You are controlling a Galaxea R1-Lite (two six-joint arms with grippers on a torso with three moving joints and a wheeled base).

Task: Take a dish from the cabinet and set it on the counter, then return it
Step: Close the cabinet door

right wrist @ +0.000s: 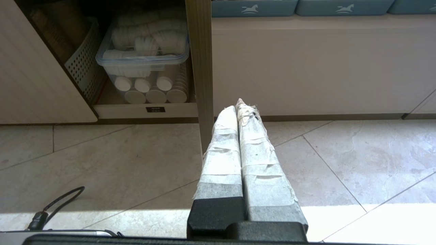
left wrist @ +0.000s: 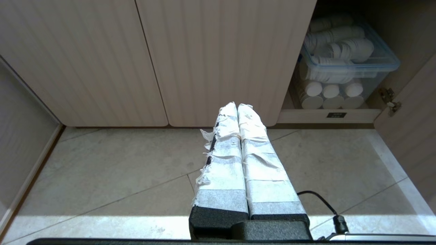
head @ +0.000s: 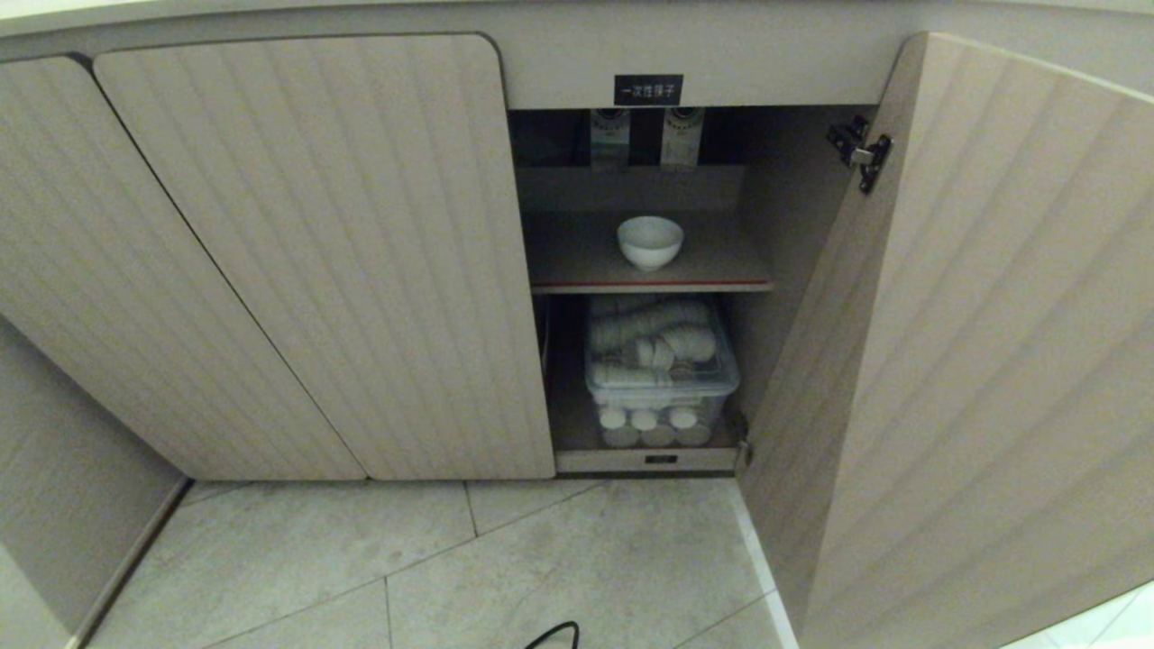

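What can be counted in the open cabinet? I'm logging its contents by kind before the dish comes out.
White bowl on the red-edged shelf: 1
Clear plastic bin below, stuffed with white items: 1
Perforated basket beside bin: 1
Total: 3

Small white dish (head: pixel 649 242) sits upright on the open cabinet (head: pixel 297 252)'s red-edged shelf, apparently empty.

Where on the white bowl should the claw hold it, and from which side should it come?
Best pinch the bowl's front rim, one finger inside, one outside, coming straight in through the open doorway. It stands upright, mouth up, alone on the shelf; probably little room above for a top approach.
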